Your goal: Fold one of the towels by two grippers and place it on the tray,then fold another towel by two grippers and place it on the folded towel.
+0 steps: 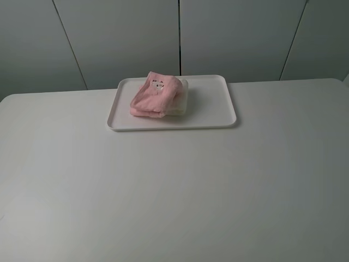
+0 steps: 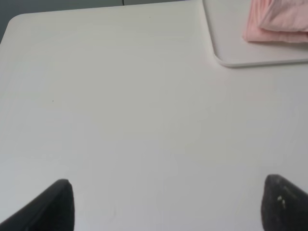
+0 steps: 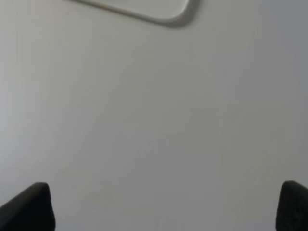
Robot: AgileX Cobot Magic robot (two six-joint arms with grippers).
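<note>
A folded pink towel (image 1: 155, 94) lies on top of a folded white towel (image 1: 181, 101) on the white tray (image 1: 218, 103) at the back middle of the table. The pink towel (image 2: 276, 21) and a tray corner (image 2: 226, 43) also show in the left wrist view. Only a tray corner (image 3: 163, 12) shows in the right wrist view. My left gripper (image 2: 166, 207) is open and empty above bare table, well short of the tray. My right gripper (image 3: 166, 209) is open and empty above bare table. Neither arm appears in the high view.
The white table (image 1: 174, 191) carries only the tray. Grey wall panels (image 1: 180, 38) stand behind the table's far edge. The table's rounded far left corner (image 2: 14, 21) shows in the left wrist view.
</note>
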